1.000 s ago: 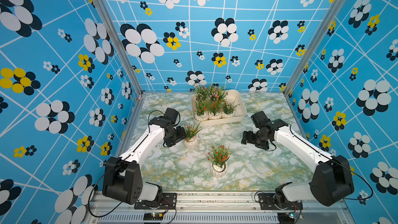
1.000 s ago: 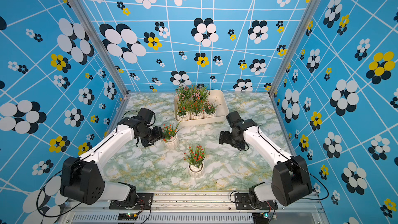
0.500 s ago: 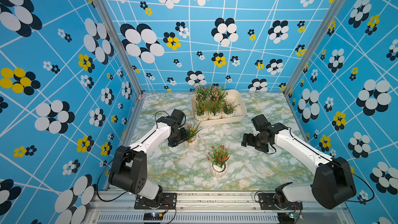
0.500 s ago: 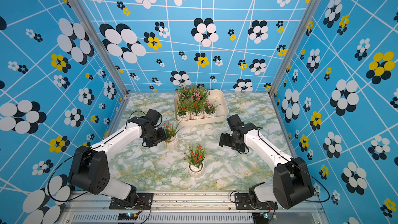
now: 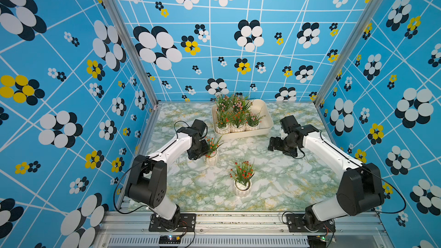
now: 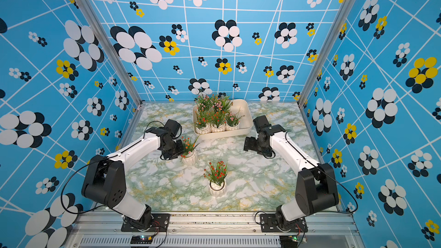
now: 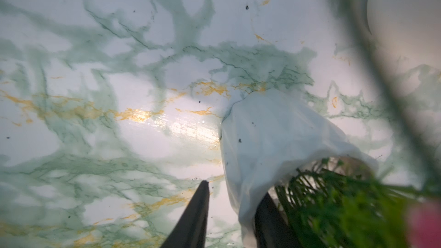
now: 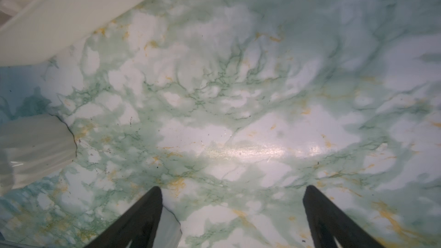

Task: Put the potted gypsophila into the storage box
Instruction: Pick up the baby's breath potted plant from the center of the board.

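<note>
the left gripper [image 7: 236, 188] stands narrowly parted astride the wall of the potted gypsophila [image 7: 274, 134], a sliver of table [image 7: 119, 127] showing beside it, not clamped. the pot stands near the storage box [image 5: 245, 135]. the right gripper [image 8: 235, 199] gapes, empty.

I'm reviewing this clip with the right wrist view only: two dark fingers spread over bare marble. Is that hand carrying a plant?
Observer: No. In both top views the right hand hangs empty near a corner of the storage box, apart from every pot.
Operator: Then where is the work happening?
Observer: At the left hand. It is against a white pot of orange-red flowers that stands on the table, outside the box.
Operator: Is it gripped?
Observer: Not clearly. In the left wrist view the fingers sit either side of the pot's wall, with a gap showing at the outer one.
</note>
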### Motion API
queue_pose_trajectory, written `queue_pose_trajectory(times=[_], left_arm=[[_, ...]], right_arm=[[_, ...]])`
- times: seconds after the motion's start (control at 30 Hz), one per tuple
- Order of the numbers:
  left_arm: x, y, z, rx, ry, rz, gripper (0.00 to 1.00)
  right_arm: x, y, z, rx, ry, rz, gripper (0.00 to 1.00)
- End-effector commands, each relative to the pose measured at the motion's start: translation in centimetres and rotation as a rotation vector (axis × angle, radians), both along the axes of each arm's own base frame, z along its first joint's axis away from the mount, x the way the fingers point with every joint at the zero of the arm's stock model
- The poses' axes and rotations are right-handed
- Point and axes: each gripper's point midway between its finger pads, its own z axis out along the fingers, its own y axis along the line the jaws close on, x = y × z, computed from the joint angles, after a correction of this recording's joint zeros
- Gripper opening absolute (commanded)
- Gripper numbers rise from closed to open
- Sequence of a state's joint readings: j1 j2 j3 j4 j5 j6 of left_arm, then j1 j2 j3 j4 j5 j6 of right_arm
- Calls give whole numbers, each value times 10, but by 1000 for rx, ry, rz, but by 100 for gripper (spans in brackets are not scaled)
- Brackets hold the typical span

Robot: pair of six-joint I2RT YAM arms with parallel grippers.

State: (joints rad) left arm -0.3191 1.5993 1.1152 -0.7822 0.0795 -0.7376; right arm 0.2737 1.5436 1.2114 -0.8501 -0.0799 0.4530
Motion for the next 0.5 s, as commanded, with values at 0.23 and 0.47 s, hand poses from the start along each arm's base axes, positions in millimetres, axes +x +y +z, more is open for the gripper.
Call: queue_pose_trajectory(times=[0.23, 0.47], left_arm=[[6, 3, 5, 48, 6, -19, 12], [6, 5, 14, 66, 3, -39, 0]], right_arm=[[91, -41, 21, -116, -44, 18, 95], [145, -32, 5, -86, -56, 14, 92]])
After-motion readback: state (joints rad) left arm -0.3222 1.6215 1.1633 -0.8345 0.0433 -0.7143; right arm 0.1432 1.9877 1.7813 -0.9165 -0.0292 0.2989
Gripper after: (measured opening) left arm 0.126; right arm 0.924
